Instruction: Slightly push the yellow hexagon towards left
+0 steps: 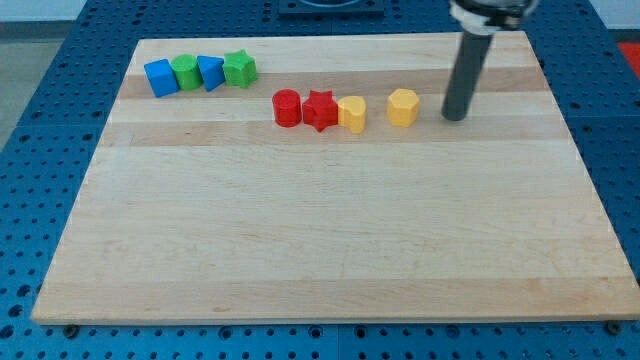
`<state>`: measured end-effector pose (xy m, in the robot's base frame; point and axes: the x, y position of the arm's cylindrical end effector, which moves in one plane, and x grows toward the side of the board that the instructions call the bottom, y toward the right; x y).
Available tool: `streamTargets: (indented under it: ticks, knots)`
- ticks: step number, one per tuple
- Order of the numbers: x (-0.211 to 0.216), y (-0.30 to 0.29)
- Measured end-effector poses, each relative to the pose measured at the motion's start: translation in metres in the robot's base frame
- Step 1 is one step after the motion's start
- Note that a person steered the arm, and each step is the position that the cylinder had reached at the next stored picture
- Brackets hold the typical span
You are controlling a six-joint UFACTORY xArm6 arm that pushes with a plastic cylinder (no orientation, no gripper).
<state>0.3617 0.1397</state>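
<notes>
**Tip standing just right of the yellow hexagon**

Our tip [455,117] rests on the wooden board [320,240] at the far right, just to the right of the yellow hexagon [402,107] with a narrow gap between them; we carry no jaws, only a straight dark rod, so nothing is grasped and nothing is clenched.

Going from the left: at the far left corner of the board a row of four blocks sits packed side by side; first a blue block [160,77], whose exact shape we cannot make out; touching it a green block [186,72], rounded in outline; then a second blue block [211,72]; then a green star-like block [240,69] closing the row.

Further right and slightly nearer to us comes a second row; a red cylinder [287,108] stands first; a red star [320,110] is just beside it; a yellow block [352,114] touches the star on its right side, its shape unclear.

Then a small stretch of bare wood; then the yellow hexagon, standing alone, apart from the yellow block on its left and from our tip on its right.
</notes>
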Motion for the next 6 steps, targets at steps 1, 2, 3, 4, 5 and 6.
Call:
streamTargets:
  ticks: [1,2,3,4,5,6]
  knots:
    - [0.0,-0.032]
    - [0.0,-0.033]
    - [0.012,-0.033]
    - [-0.01,-0.002]
    - [-0.062,-0.016]
    - [-0.074,-0.037]
